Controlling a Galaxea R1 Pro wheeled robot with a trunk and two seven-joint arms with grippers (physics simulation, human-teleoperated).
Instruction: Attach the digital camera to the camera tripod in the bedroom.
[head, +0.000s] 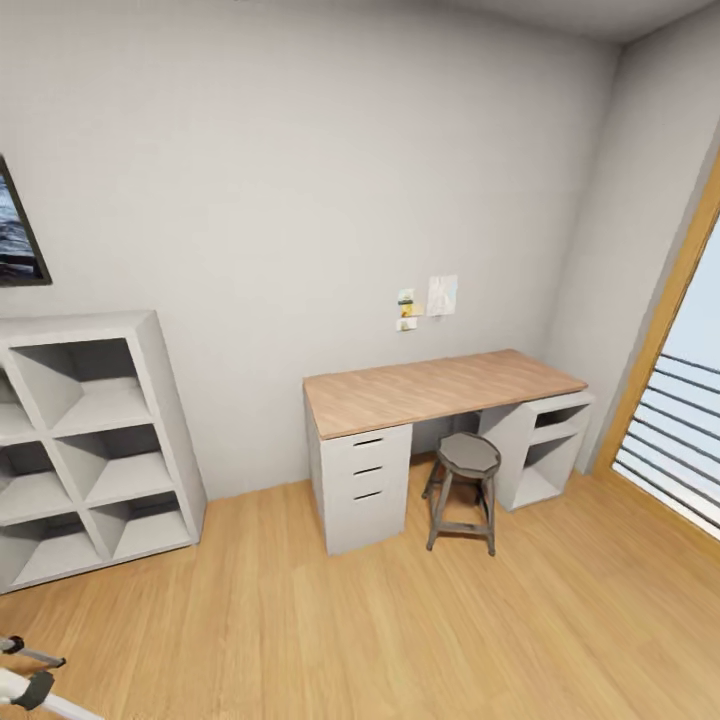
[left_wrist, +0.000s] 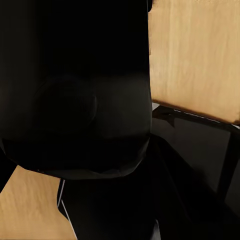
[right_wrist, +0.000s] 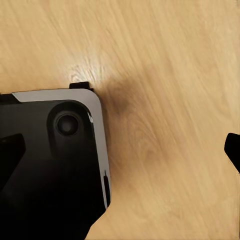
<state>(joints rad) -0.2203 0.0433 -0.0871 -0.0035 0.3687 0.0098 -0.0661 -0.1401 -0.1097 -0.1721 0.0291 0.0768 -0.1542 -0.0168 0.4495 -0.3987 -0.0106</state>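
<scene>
- The camera tripod (head: 30, 685) shows at the lower left corner of my head view: silver leg sections with black joints, lying low over the wood floor (head: 400, 620), cut off by the frame edge.
- I cannot make out the digital camera; my left wrist view has a large rounded black mass (left_wrist: 75, 90) close to the lens, and I cannot tell what it is.
- Whether my left pincer is open or closed, I cannot tell from that dark view.
- My right wrist view looks down on plank flooring, with a black body edged in silver (right_wrist: 55, 165) below it; my right pincer's state I cannot tell either.
- Ahead stands a desk (head: 440, 385) with a wooden top and white drawers against the pale grey wall.
- A round dark stool (head: 468, 485) sits in front of the desk, between its two pedestals.
- White cube shelves (head: 90, 440) stand to the left, under a dark framed picture (head: 18, 235).
- A wood-framed window (head: 670, 400) is at the right.
</scene>
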